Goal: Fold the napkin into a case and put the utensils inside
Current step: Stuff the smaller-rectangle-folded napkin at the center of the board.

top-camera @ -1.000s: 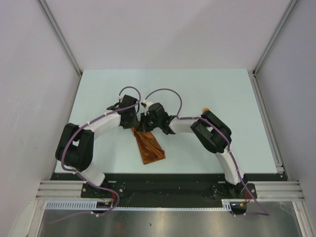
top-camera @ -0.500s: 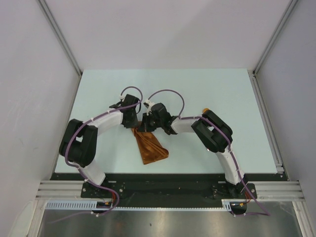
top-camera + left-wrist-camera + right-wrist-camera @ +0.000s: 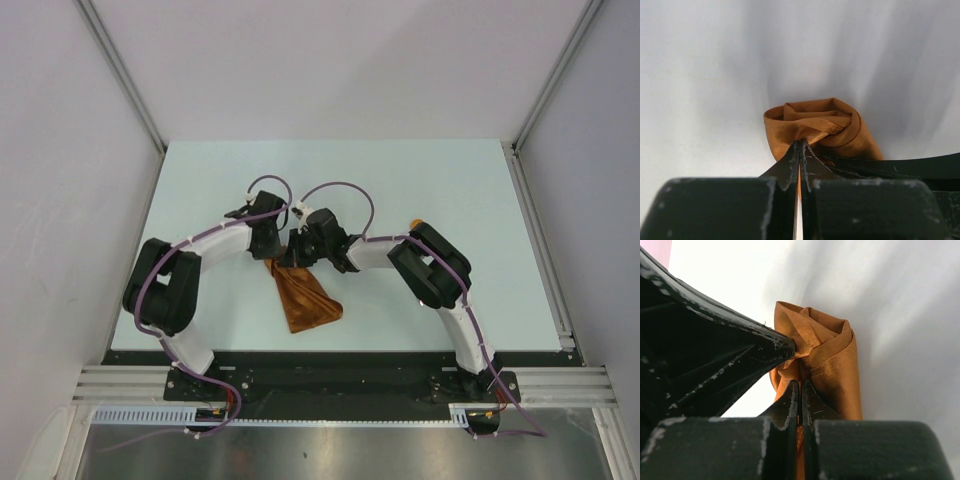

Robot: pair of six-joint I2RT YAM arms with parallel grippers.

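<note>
The rust-orange napkin (image 3: 305,298) hangs bunched from both grippers near the table's middle, its lower end resting on the table. My left gripper (image 3: 272,250) is shut on its top edge; the left wrist view shows the cloth (image 3: 812,125) rolled up at the fingertips. My right gripper (image 3: 298,254) is shut on the same bunched top, close beside the left; the right wrist view shows the cloth (image 3: 832,360) pinched between the fingers. A small orange bit (image 3: 416,222), perhaps the spoon, peeks from behind the right arm. The fork is hidden.
The pale table (image 3: 450,180) has grey walls at the left, right and back. A black rail (image 3: 330,365) runs along the near edge by the arm bases.
The left arm's elbow has swung slightly to the right and both grippers have edged a little right. The napkin's lower end has spread slightly to the right.
</note>
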